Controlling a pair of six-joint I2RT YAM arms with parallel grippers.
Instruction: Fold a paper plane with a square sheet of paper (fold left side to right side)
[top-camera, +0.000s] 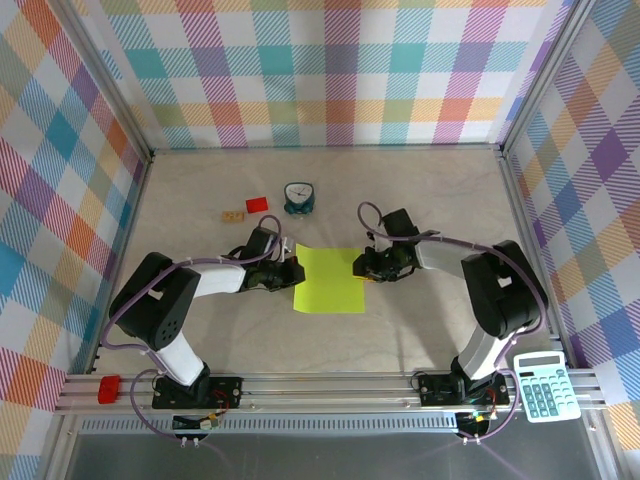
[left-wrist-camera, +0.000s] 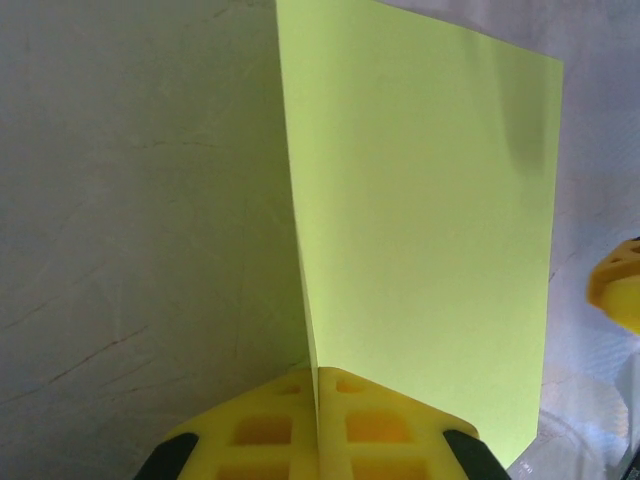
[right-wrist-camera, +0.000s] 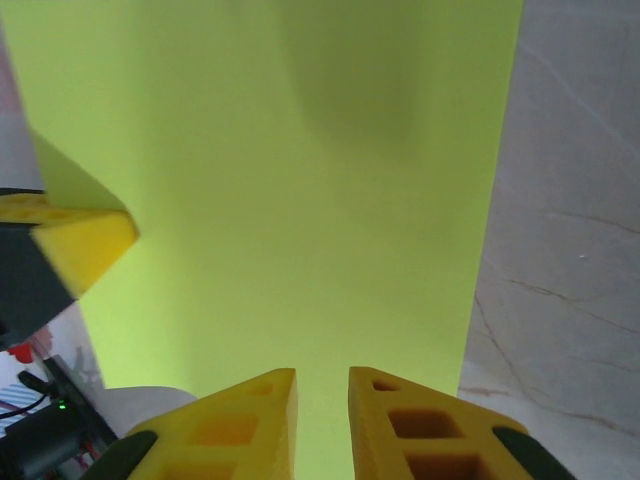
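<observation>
Left gripper (left-wrist-camera: 317, 378): clamped on left edge of square sheet of paper (left-wrist-camera: 420, 230), held raised for folding rightward. Right gripper (right-wrist-camera: 322, 375): jaws narrowly apart at right edge, perhaps pinning; grip unclear.

Looks like a robot lab test cell, not a home. Table (top-camera: 430, 200) boxed in on three sides by plaid-print panels (top-camera: 320, 70). Left arm (top-camera: 160, 310) and right arm (top-camera: 500, 300) bolted to an aluminium rail (top-camera: 330, 385) at the near edge, cables exposed. Odd props: clock (top-camera: 298, 197), calculator (top-camera: 542, 386) by the near right corner. Probably a data-collection rig.
</observation>
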